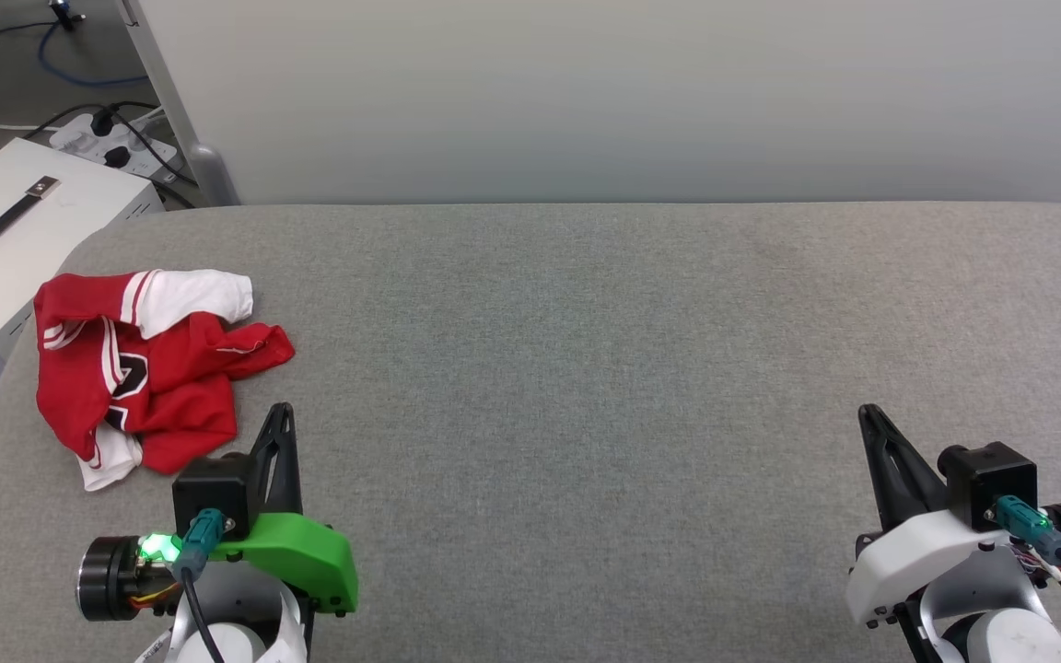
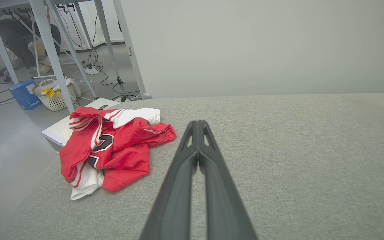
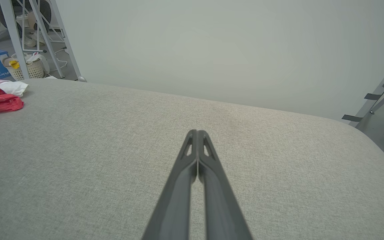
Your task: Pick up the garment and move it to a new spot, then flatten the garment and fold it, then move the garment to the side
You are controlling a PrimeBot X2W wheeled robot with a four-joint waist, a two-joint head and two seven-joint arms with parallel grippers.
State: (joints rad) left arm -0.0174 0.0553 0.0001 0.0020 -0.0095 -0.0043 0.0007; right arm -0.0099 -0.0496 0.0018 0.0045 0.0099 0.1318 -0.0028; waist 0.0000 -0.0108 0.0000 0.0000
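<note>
Item one, our grey desk: broad and cloth-covered. Item two, the garment: red and white, crumpled in a heap at the desk's left edge, near the corner. Item three, our left end effector: clenched on nothing, just beside the heap. Item four, our right end effector: likewise clenched and empty, well apart from it. Risk, as we judge it: a shallow pinch may catch one layer and drag the heap off the edge.
</note>
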